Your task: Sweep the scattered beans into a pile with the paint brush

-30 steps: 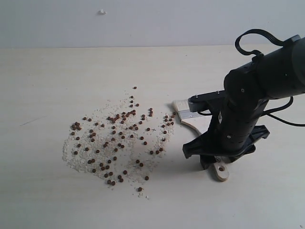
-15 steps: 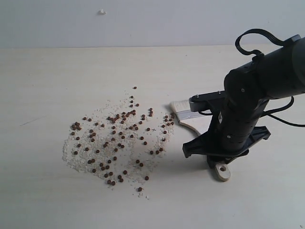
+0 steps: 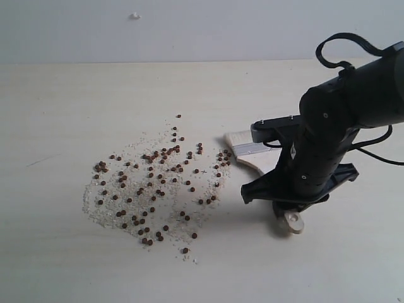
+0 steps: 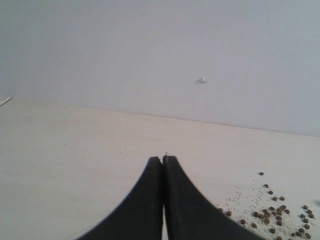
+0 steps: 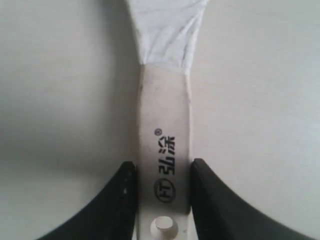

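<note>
Reddish-brown beans (image 3: 151,180) lie spread over a wide patch of off-white grains left of centre on the pale table; no pile is in view. The paint brush (image 3: 251,150) lies flat to their right, its cream bristles pointing towards the back and the holed handle end (image 3: 293,221) towards the front. My right gripper (image 3: 283,208) comes down over the handle and is shut on it; in the right wrist view its black fingers (image 5: 197,172) press both sides of the printed wooden handle (image 5: 165,125). My left gripper (image 4: 163,159) is shut and empty, with a few beans (image 4: 272,210) off to its side.
A grey wall (image 3: 189,31) rises at the table's far edge, carrying a small white speck (image 3: 134,15). The right arm's black cable (image 3: 334,47) loops above its wrist. Bare tabletop surrounds the bean patch.
My right gripper has closed from wide open onto the brush handle. The handle end has shifted slightly away from the front edge. The beans have not moved.
</note>
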Motion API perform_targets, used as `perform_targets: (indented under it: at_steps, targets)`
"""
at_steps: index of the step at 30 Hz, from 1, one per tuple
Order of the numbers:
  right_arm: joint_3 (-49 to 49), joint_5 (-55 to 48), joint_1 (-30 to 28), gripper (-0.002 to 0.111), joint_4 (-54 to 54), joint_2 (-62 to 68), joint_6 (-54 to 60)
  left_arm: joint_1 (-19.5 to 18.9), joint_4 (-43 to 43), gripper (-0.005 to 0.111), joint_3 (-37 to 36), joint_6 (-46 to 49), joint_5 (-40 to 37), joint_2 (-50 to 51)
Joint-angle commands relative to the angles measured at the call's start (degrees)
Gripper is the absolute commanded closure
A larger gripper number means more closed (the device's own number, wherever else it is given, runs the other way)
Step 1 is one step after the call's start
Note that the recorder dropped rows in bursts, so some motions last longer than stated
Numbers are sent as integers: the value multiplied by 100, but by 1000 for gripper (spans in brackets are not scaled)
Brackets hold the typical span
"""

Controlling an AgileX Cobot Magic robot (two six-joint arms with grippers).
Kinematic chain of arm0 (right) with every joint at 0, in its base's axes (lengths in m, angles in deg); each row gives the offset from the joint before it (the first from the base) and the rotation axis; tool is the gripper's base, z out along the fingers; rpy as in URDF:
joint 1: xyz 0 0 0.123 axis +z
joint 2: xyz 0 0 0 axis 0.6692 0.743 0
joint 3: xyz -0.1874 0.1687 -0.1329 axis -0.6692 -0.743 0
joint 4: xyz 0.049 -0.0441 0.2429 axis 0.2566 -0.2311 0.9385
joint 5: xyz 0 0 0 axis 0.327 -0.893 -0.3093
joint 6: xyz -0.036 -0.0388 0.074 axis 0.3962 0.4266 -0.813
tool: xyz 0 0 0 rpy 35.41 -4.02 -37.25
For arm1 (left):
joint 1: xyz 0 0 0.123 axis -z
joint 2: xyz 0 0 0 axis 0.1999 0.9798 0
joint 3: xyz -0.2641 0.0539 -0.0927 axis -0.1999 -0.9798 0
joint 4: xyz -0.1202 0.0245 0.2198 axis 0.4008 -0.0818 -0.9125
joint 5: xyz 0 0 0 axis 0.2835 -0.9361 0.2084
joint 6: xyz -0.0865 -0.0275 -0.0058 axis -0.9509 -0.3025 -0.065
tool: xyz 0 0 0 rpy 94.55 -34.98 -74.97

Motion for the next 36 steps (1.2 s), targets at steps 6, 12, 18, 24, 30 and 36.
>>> perform_targets:
  at_steps: [6, 12, 18, 24, 30, 36]
  targets:
    - [-28, 31, 2, 108, -334, -645, 23, -17, 12, 107, 1, 19, -8, -37]
    - [21, 67, -132, 108, -811, -674, -106, -17, 12, 107, 1, 19, -8, -37]
    - [77, 107, -302, 108, -857, -674, -85, -17, 12, 107, 1, 19, -8, -37]
    - [391, 67, -302, 108, -1141, -674, -5, -17, 12, 107, 1, 19, -8, -37]
    - [918, -188, -302, 108, -1236, -674, 263, -17, 12, 107, 1, 19, -8, -37]
    - [1321, -284, -302, 108, -1263, -674, 525, -17, 75, 107, 1, -969, 948, -37]
